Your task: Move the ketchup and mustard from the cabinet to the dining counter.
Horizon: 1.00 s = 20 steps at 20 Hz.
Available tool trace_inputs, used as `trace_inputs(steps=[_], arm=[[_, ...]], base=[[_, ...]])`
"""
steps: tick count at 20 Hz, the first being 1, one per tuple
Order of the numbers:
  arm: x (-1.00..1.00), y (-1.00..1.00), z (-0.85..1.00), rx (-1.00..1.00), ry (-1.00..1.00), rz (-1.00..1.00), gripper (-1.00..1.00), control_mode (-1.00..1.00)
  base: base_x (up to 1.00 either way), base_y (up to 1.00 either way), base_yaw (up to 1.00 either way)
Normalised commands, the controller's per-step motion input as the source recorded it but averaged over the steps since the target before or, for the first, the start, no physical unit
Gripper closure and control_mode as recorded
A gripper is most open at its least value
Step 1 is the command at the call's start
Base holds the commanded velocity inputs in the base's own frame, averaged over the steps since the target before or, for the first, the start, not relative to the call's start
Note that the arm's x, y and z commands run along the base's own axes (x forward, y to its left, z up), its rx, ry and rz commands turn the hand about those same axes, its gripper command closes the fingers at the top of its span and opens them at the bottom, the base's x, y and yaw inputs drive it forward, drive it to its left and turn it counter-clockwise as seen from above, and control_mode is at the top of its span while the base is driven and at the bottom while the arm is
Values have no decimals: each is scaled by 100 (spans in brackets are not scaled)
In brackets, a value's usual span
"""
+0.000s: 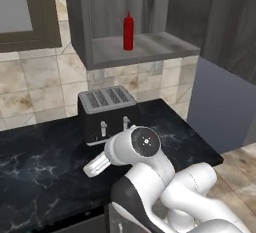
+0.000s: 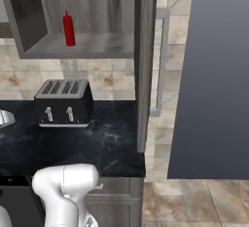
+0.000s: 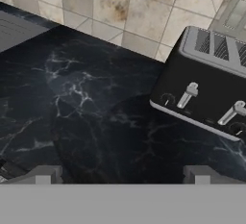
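Note:
The ketchup (image 1: 128, 32), a slim all-red squeeze bottle, stands upright on the bottom shelf of the open cabinet (image 1: 150, 48), toward the shelf's left half (image 2: 68, 28). The cabinet's door (image 2: 145, 60) hangs open, edge-on, with its silver bar handle on the far side. My gripper (image 3: 122, 176) is open, its two fingertips wide apart with nothing between them. It hovers low over the black worktop (image 3: 96, 112), well below the cabinet and to the left of the toaster. The mustard and the dining counter are out of view.
A black four-slot toaster (image 1: 107, 112) (image 3: 206, 88) stands on the worktop (image 2: 97, 143) directly under the cabinet. A framed window is set in the wall to the left. A tall blue-grey panel (image 2: 214, 75) rises at the right, past the worktop's end.

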Motion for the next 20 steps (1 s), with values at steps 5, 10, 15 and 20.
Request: trace_inputs(steps=[5, 10, 15, 20], arm=[[0, 0, 0, 0, 0, 0, -100, 100], [0, 0, 0, 0, 0, 0, -100, 100], [0, 0, 0, 0, 0, 0, -100, 100], [0, 0, 0, 0, 0, 0, -100, 100]], base=[[88, 16, 30], [69, 5, 20], [52, 0, 10], [45, 0, 7]])
